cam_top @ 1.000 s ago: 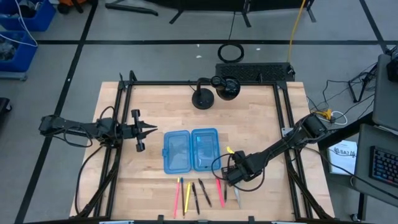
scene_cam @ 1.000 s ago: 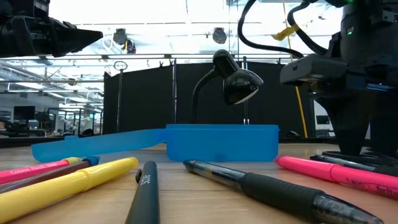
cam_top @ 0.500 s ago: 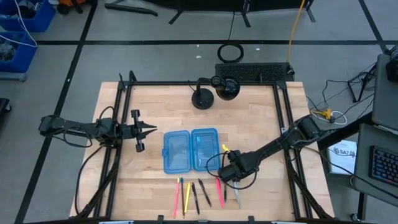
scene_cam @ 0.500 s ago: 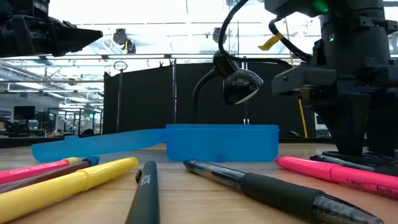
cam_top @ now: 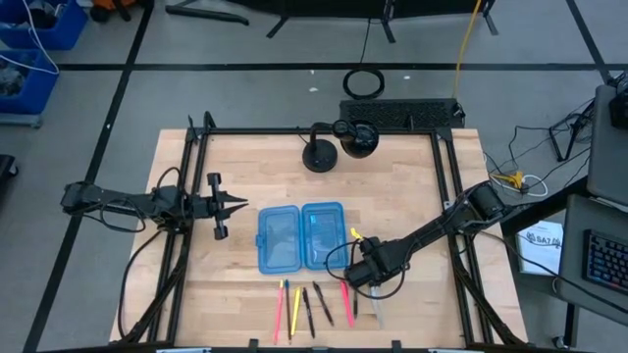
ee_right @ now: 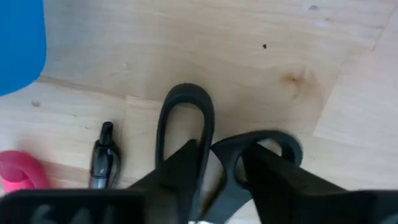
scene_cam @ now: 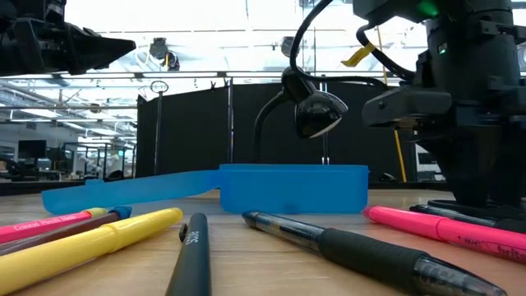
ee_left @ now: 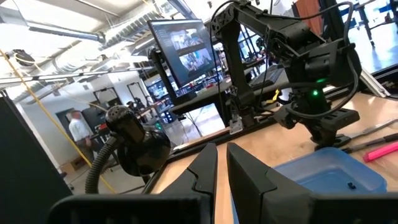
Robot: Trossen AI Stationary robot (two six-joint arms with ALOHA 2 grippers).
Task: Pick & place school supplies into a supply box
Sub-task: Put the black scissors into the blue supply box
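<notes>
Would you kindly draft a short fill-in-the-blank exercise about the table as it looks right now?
1. The supply box lies ____, both halves flat on the table.
2. The right gripper sits over the handles of the ____.
3. The left gripper waits at the table's left edge, holding ____.
4. The pen nearest the right gripper is ____ in colour.

Missing words: open; scissors; nothing; black

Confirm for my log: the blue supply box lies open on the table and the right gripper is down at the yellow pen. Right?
Not quite. The supply box does lie open, but the right gripper is down at the scissors, its fingers straddling the black handle loops. The right wrist view shows it.
</notes>
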